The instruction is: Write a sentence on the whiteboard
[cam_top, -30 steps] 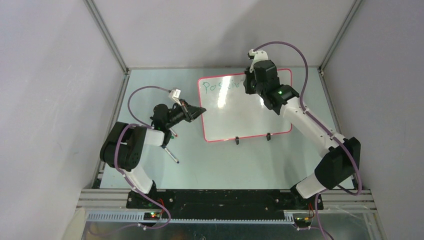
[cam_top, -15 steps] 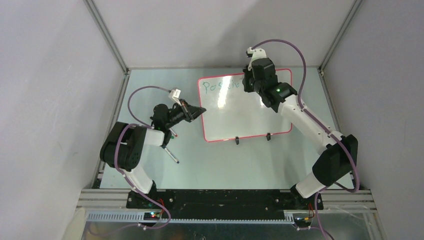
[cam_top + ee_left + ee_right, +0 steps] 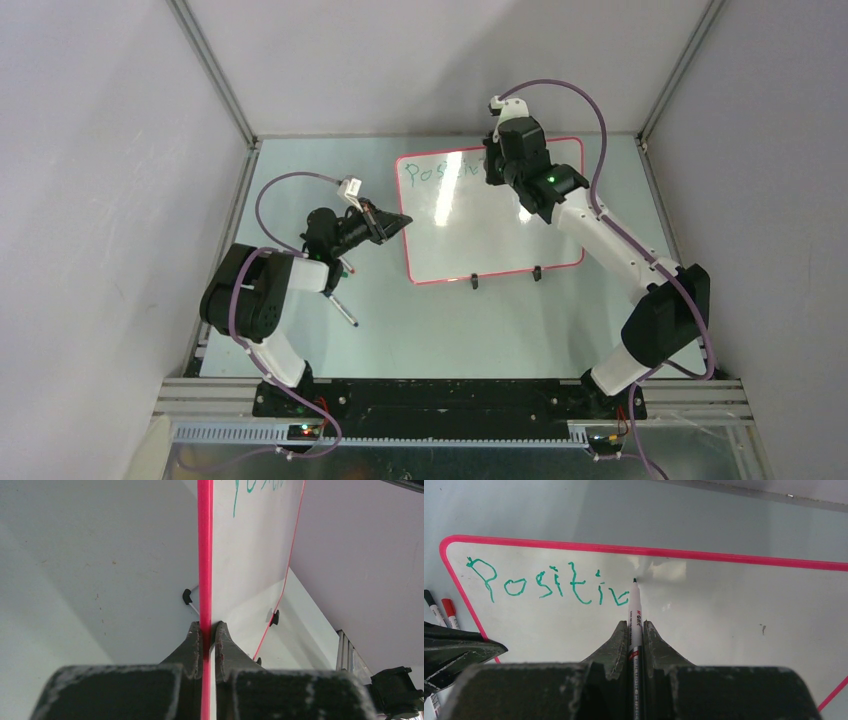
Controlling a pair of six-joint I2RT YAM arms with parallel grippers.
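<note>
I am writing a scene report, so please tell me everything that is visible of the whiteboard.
The whiteboard is a glossy white rectangle with a thin pink-red rim, rounded corners and two small black feet at its near edge. It rests on the pale table. Green letters reading "Positiv" run along its far edge. The left gripper pinches its left rim; the marker held by the right gripper seems to touch it just after the last letter.

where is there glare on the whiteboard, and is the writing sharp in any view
Right wrist: a bright glare patch on the whiteboard just right of the marker tip; the green letters are sharp. Top view: pale glare streaks on the board, letters tiny. Left wrist: board seen edge-on, letters cut off at the top.
</note>
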